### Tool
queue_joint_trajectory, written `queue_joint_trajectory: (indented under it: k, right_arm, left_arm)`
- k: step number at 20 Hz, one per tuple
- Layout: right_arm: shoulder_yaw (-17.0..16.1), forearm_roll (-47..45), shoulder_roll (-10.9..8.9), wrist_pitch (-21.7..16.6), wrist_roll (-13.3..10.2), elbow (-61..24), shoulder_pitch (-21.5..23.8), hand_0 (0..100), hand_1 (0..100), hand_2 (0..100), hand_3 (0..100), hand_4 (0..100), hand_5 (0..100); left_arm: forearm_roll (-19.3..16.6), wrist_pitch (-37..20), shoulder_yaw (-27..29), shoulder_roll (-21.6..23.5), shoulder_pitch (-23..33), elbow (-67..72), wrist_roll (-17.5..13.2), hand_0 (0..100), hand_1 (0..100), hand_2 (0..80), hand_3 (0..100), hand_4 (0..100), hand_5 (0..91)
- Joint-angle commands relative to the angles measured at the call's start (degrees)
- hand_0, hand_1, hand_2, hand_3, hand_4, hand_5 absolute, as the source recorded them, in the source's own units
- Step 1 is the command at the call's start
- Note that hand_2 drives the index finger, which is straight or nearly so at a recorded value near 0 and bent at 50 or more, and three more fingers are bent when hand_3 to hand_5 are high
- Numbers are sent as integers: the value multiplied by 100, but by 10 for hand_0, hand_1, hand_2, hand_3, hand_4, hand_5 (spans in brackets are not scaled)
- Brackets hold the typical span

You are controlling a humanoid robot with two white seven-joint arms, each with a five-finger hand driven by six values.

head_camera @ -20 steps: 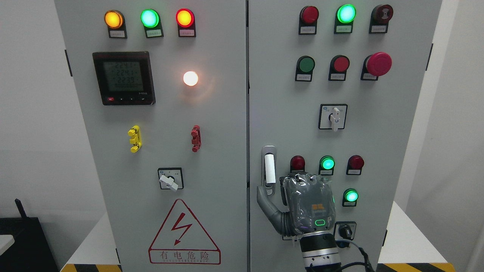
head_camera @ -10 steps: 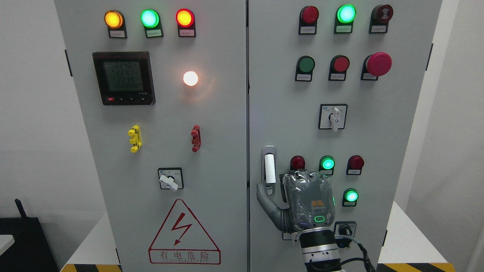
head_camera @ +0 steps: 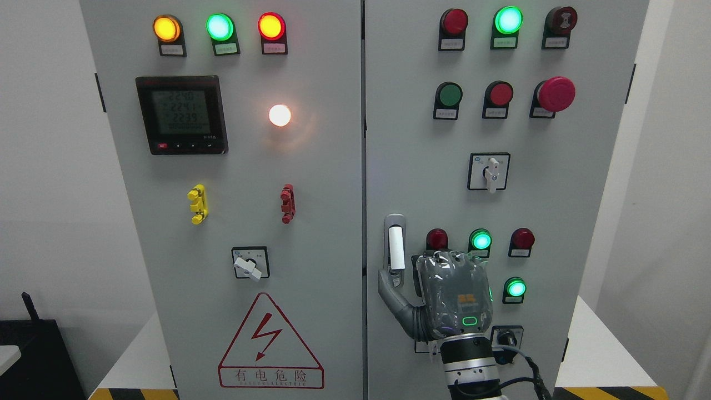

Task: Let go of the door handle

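The right hand (head_camera: 439, 297) rises from the bottom edge right of the middle, its back toward the camera: a grey moulded shell under a glossy, crinkled clear cover, with a small green light ring near the wrist and a ribbed silver cuff below. Its fingers curl forward toward the cabinet and their tips are hidden behind the knuckles, so whether they press on anything cannot be told. The thumb (head_camera: 391, 291) sticks out to the left, a smooth grey jointed piece whose tip lies at the lower end of the door handle (head_camera: 395, 250), touching or just beside it; the hand does not wrap the handle.

The handle is a narrow upright metal plate with a rounded top and a white bar set in it, on the left edge of the right door (head_camera: 555, 139), beside the seam between the two doors. Both doors are flat matte grey painted metal.

Around the hand stand round domed lamps: a dark red lamp (head_camera: 437, 239) and a lit green lamp (head_camera: 480, 240) just above the knuckles, another green one (head_camera: 516, 288) to the right. A black cable (head_camera: 527, 369) loops by the wrist. The left door (head_camera: 322, 222) carries a triangular red warning sign (head_camera: 270, 344).
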Motion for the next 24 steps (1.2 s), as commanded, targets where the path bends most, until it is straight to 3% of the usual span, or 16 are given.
queue_joint_trajectory:
  k: [1,24]
  right_arm:
    - [-15,-11,10,23,-12,23,-6,365,101,988,1000,916,921]
    - [-15,-11,10,41,-21,-91,3,410,138,989,1000,920,925]
  left_arm:
    - [0,-4,62,0,-5,97,2,120,389,0,0,0,0]
    - [0,5,62,0,-5,97,2,120,389,0,0,0,0]
